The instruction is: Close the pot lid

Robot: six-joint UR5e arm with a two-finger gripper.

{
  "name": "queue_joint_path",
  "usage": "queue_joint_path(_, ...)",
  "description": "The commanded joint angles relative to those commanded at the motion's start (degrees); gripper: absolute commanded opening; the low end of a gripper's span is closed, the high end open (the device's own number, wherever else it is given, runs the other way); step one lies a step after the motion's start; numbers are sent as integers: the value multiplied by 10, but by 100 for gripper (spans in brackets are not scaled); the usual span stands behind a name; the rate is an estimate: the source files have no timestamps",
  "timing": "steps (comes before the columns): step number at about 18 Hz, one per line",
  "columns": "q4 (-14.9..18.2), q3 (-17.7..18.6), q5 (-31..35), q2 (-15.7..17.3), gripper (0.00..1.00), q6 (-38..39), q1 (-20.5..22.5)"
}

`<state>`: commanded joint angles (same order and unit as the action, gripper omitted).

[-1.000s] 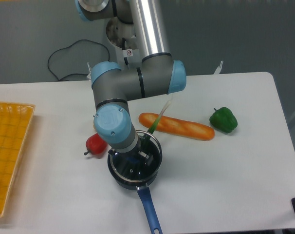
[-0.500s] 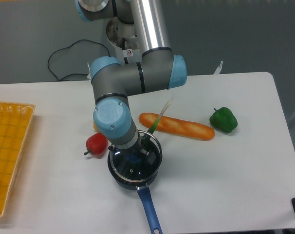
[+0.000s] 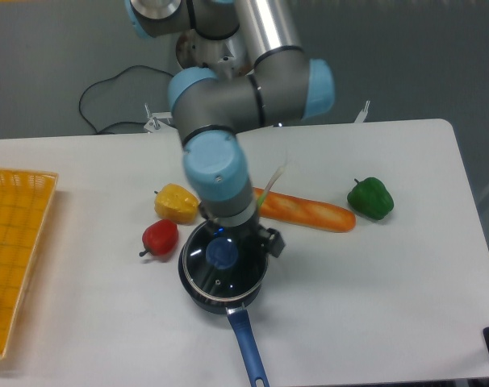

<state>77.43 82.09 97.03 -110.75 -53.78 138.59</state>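
The dark pot [image 3: 194, 295] stands at the table's front centre, with its blue handle [image 3: 248, 348] pointing toward the front edge. The glass lid [image 3: 214, 276] lies flat on the pot's rim, and its blue knob [image 3: 222, 252] shows free at the centre. My gripper [image 3: 243, 239] hangs just above the lid's far right side, a little off the knob, and holds nothing. One dark finger [image 3: 271, 242] shows at the right. The other shows at the left of the wrist.
A red pepper [image 3: 160, 238] and a yellow pepper [image 3: 177, 202] lie just left of the pot. A long bread loaf [image 3: 309, 211] and a green pepper [image 3: 370, 198] lie to the right behind it. An orange basket [image 3: 14, 242] sits at the left edge.
The gripper let go of the lid's knob and lifted up and to the right. The lid now rests on the pot with its knob uncovered, and the yellow pepper has come into view.
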Motion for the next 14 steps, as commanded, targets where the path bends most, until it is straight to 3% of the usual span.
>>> queue_joint_path(14,-4,4,-22,19,99,-164,101)
